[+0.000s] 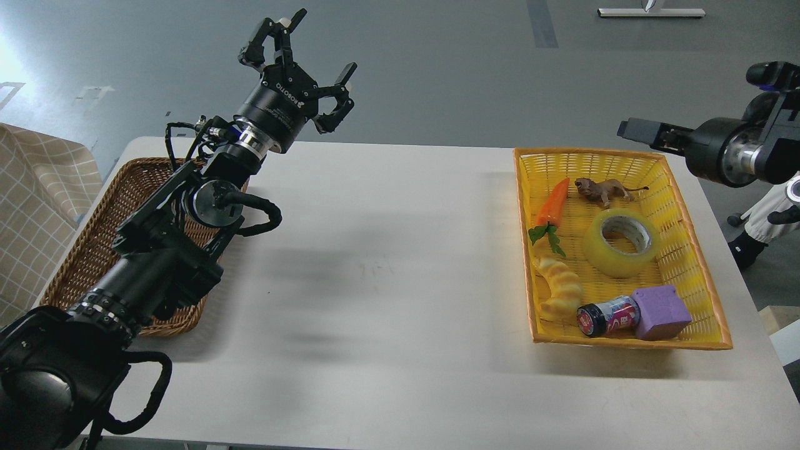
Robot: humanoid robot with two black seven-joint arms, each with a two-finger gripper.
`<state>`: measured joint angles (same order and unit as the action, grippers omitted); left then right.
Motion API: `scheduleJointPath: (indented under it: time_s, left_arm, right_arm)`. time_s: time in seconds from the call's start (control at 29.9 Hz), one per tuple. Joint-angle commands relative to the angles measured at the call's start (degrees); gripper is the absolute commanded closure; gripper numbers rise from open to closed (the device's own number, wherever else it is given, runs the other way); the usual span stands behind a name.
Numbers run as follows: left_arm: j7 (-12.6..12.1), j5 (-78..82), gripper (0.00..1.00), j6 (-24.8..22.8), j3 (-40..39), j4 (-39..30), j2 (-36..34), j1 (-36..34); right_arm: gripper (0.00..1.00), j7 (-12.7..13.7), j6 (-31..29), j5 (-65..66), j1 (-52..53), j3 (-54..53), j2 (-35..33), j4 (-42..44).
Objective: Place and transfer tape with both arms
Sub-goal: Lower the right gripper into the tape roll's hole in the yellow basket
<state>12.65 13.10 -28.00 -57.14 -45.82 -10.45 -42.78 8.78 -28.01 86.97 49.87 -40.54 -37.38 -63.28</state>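
The tape (620, 242), a translucent yellow roll with a grey-white core, lies flat in the middle of the yellow basket (712, 312) on the right of the table. My left gripper (300, 69) is open and empty, raised above the far left of the table near the brown wicker basket (81, 256). My right gripper (640, 131) comes in from the right edge, above the far right corner of the yellow basket, well clear of the tape. It is seen side-on and dark, so its fingers cannot be told apart.
In the yellow basket around the tape lie an orange carrot toy (553, 206), a small lion figure (603, 189), a pale twisted bread toy (559, 286), a dark jar (606, 317) and a purple block (662, 311). A checked cloth (37, 206) lies at the left.
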Motion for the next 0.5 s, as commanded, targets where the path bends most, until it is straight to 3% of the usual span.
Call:
scheduleJointPath:
  time_s: [0.0,0.47]
  left_arm:
    - [0.0,0.0,0.02,0.0,0.0,-0.1,-0.1,-0.7]
    - [0.0,0.0,0.02,0.0,0.0,-0.1,-0.5,-1.5]
  right_arm:
    - [0.02,0.0,0.0,2.1,0.0,3.1,0.4,0.2]
    - [0.03,-0.3,0.0,6.6,-0.9,9.5,-0.4,2.4]
